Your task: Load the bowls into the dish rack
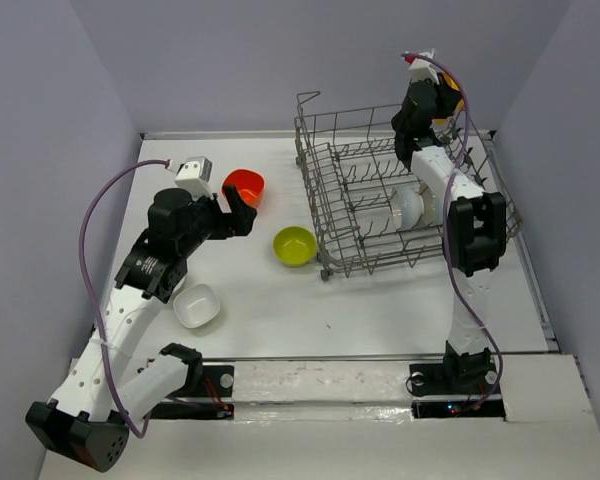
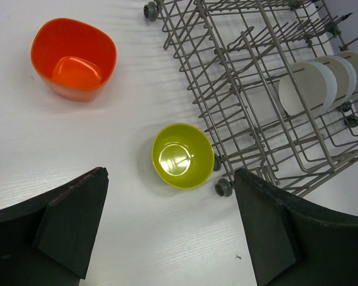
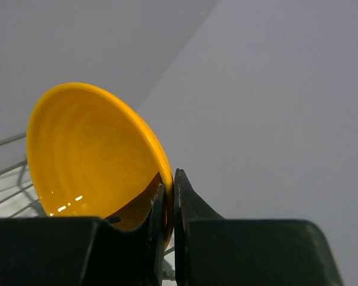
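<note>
The right gripper (image 3: pixel 173 199) is pinching the rim of the orange-yellow bowl (image 3: pixel 89 149), its 2 fingers closed tight on the thin edge, 1 inside and 1 outside. It is holding the bowl in the air, tilted on edge, above the far side of the dish rack (image 1: pixel 325 215), near the back wall. Inside the rack, a row of white bowls (image 2: pixel 307 88) is standing on edge between the prongs in the right-hand part, beneath the right arm.

The left gripper (image 1: pixel 237 212) is hovering over the table (image 1: pixel 280 310) with its jaws spread wide and nothing between them. It is hanging just beside the red-orange bowl (image 1: pixel 245 186), which is sitting upright on the table to the left of the rack. The lime green bowl (image 1: pixel 294 245) is sitting upright too, close against the rack's near left corner, just beside 1 of its small wheels. In the left wrist view this bowl is lying ahead of the open fingers (image 2: pixel 71 226), in line with the gap. A white bowl (image 1: pixel 196 305) is resting on the table nearer the arm bases, close by the left arm, well apart from the rack.
</note>
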Available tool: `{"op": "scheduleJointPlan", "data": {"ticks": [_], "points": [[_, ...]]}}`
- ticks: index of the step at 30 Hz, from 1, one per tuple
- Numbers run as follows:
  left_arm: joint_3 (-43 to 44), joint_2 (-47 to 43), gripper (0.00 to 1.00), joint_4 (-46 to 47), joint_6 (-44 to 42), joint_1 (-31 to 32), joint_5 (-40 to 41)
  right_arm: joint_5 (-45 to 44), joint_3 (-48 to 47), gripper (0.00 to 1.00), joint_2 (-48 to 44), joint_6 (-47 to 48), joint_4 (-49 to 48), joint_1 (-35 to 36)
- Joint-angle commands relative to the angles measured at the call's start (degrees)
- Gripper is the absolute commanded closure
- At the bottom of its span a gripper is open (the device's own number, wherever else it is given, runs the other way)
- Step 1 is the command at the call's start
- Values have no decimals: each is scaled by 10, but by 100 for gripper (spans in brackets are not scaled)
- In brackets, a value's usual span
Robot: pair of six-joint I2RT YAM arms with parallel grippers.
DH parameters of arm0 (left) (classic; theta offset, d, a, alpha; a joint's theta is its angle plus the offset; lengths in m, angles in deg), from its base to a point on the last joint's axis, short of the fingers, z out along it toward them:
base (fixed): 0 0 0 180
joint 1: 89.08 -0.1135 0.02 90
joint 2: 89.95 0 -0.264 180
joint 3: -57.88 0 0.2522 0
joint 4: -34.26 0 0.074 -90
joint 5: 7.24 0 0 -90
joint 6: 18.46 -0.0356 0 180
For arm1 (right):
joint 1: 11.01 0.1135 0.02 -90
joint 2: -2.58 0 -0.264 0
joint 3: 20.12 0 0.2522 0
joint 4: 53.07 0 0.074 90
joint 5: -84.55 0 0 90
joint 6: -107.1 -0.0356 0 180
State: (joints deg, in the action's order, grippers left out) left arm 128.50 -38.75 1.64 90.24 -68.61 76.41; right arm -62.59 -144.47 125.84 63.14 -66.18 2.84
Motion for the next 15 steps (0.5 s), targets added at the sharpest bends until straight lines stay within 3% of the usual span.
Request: {"op": "scheduleJointPlan", "data": {"ticks": [1,4,15], "points": [[-16,-29,4,52,4,-3,20,-4,12,99,11,50,-166,-37],[-30,-25,4,60,9,-3,19,2,45,99,23,87,-249,-50],[-71,19,4,112,17,-3,-6,30,84,99,-11,62,-181,-50]]}}
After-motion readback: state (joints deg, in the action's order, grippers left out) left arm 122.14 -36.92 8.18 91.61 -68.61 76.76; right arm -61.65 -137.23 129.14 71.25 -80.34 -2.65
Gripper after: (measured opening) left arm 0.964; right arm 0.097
